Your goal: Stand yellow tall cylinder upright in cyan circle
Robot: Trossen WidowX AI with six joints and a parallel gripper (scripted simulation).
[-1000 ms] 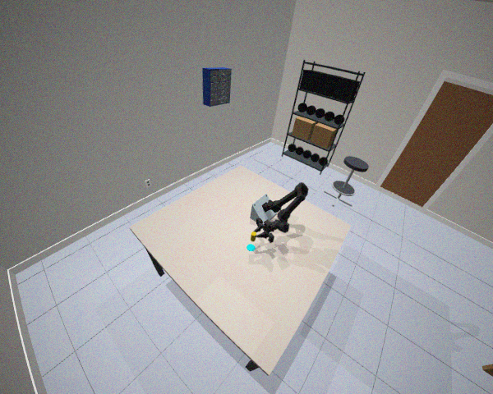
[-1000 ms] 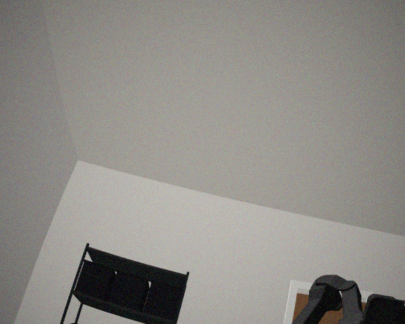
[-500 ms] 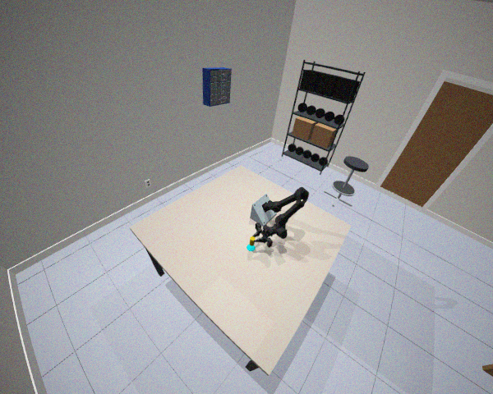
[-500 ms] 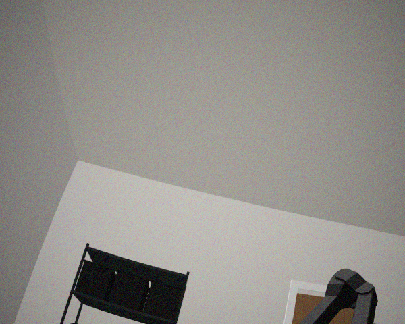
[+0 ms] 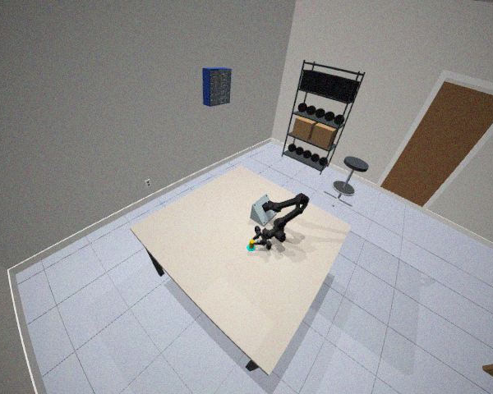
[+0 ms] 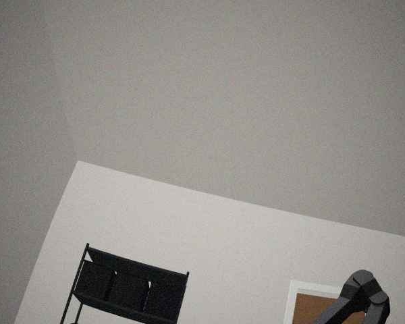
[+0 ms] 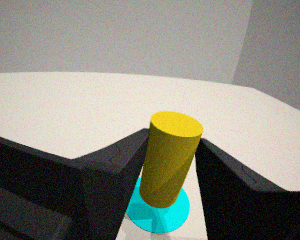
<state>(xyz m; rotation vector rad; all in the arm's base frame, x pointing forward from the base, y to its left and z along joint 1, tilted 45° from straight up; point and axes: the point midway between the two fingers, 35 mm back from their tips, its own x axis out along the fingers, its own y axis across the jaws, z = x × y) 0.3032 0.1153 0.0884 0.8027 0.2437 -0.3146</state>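
Yellow tall cylinder (image 7: 169, 159) nearly upright, slightly tilted, base over cyan circle (image 7: 162, 210); contact with circle not discernible. Clamped at sides by gripper (image 7: 166, 183), fingers part-closed on it. Beige table (image 5: 221, 271) beneath, arm base (image 5: 263, 210) at 12 o'clock. Beyond: pale tiled floor (image 5: 407, 275), grey walls, shelving rack (image 5: 320, 114), stool (image 5: 349, 176), brown door (image 5: 444, 139).

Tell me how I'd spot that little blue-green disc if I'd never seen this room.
Find the big pale table mid-room, then the black robot arm on it. At the arm's tip, the gripper clamps a yellow cylinder; the flat cyan circle lies on the tabletop directly beneath it, the only bright blue-green patch there.
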